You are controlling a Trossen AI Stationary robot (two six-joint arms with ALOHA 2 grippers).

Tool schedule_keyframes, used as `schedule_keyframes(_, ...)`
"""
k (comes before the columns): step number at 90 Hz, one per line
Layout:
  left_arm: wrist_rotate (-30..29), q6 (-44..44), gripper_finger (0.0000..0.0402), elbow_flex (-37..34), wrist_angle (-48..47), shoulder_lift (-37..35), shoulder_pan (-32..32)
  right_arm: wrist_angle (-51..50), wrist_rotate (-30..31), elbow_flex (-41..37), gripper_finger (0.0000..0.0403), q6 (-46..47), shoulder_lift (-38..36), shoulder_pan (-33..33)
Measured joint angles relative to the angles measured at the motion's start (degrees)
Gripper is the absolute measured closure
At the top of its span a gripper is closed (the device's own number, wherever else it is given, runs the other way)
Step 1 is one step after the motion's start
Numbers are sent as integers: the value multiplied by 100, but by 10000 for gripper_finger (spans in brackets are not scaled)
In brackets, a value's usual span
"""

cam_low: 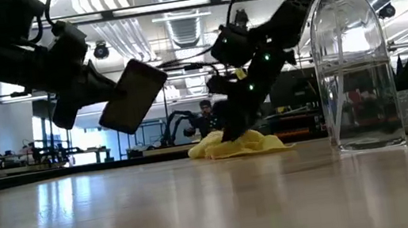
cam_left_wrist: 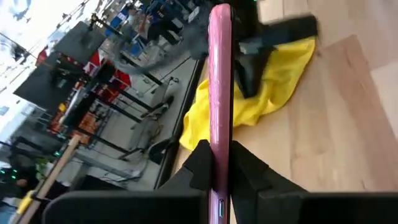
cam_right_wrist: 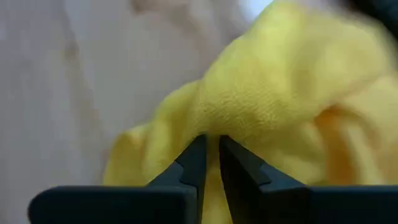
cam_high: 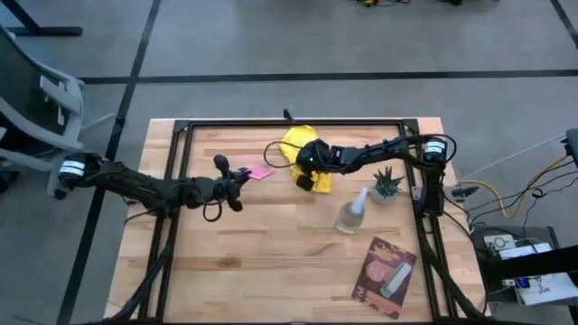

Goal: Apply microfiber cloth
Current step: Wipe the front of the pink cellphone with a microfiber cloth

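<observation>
- The step in hand looks like the pick-up of the microfiber cloth (cam_high: 301, 144): the right gripper (cam_high: 307, 165) is down on it at the far middle of the bench (cam_high: 271, 262), and the cloth lies crumpled on the wood, not yet lifted.
- In the right wrist view the jaws are pressed nearly together with a fold of yellow fabric pinched between them.
- The left gripper (cam_high: 237, 177) hangs just left of the cloth and holds a flat pink device (cam_left_wrist: 219, 93), seemingly a phone, on edge; its jaws are clamped on the lower end of it, as the left wrist view shows.
- The device is clear of the bench in the low view, tilted, with its dark face turned toward that camera.
- Judged from this, the next move calls for raising the cloth without losing the pinched fold, carrying it across to the device, and meeting its flat face squarely; the left arm would have to hold the device steady against the push.
- Count: one yellow cloth, one pink device, one clear spray bottle (cam_high: 350, 214), one small potted plant (cam_high: 386, 185), one pink-and-dark packet (cam_high: 386, 276) near the front right corner.
- Two arms, both at work.
</observation>
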Motion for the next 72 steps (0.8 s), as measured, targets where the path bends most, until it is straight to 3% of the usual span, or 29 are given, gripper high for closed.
schedule_keyframes(18,126,-170,392,-2,31,0,0,468,174,485,393,352,762,482)
schedule_keyframes(52,136,-319,392,-2,102,-26,0,687,-106,1934,396,187,1600,1272)
schedule_keyframes(72,594,-1057,392,-2,103,-15,0,710,-7,2518,396,116,1991,1501)
